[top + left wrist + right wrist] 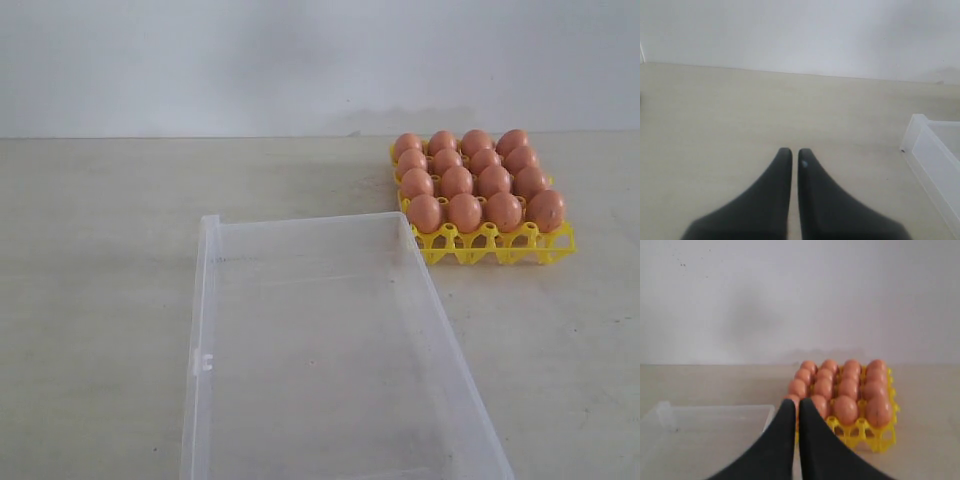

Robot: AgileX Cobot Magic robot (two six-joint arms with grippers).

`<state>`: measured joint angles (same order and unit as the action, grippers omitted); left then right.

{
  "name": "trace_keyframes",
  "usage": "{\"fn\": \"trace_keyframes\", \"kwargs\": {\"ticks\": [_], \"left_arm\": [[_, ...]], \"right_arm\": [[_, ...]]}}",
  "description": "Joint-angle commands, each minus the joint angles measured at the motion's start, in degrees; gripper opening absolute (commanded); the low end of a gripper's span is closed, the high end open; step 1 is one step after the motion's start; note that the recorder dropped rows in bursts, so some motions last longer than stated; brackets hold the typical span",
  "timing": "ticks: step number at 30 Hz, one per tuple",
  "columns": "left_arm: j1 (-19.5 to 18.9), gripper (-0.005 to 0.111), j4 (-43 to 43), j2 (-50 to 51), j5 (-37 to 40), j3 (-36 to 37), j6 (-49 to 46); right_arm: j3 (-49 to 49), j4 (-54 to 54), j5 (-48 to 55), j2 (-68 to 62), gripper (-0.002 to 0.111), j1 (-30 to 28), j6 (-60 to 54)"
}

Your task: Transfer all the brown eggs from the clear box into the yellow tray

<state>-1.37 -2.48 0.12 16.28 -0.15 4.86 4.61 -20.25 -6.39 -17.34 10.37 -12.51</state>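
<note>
Nearest each wrist camera we see that arm's own fingers. The left gripper (794,152) is clenched. Its two dark fingers (765,205) run side by side with only a thin slit between them and nothing in it, above bare table (740,115). The right gripper (797,402) is likewise closed on nothing, tips together. Neither gripper appears in the exterior view.

Next outward lies the clear box (200,330), filling the near middle of the exterior view, with its near end cut by the frame's lower edge. Its walls are low and transparent, a small latch (201,362) sits on its left wall, and the pale table shows through its floor. One corner of the box (935,150) enters the left wrist view, apart from the left fingers. In the right wrist view the box (705,435) lies to the left of the right fingers.

Farther back and to the right, just beside the box's far right corner, stands the yellow tray (500,245). We cannot tell whether box and tray touch. All the brown eggs (470,180) that we see sit upright in the tray, four rows of four, one per cup. In the right wrist view the tray (875,432) and eggs (845,390) lie ahead of the right gripper.

Behind everything rises a plain white wall (300,60).
</note>
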Motion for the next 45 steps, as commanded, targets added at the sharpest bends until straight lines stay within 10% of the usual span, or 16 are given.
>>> {"fn": "trace_keyframes", "kwargs": {"ticks": [1, 5, 16, 45], "left_arm": [[-0.09, 0.004, 0.14, -0.12, -0.41, 0.15, -0.13], [-0.09, 0.004, 0.14, -0.12, -0.41, 0.15, -0.13], [-0.09, 0.004, 0.14, -0.12, -0.41, 0.15, -0.13], [-0.09, 0.004, 0.14, -0.12, -0.41, 0.15, -0.13]], "right_arm": [[-4.61, -7.85, 1.38, -0.08, 0.0, -0.14, 2.43], [-4.61, -8.96, 16.7, -0.08, 0.0, -0.67, -0.87], [-4.61, 6.83, 8.1, -0.08, 0.0, -0.69, -13.82], [-4.61, 4.17, 8.21, 9.21, 0.0, -0.69, -1.53]]}}
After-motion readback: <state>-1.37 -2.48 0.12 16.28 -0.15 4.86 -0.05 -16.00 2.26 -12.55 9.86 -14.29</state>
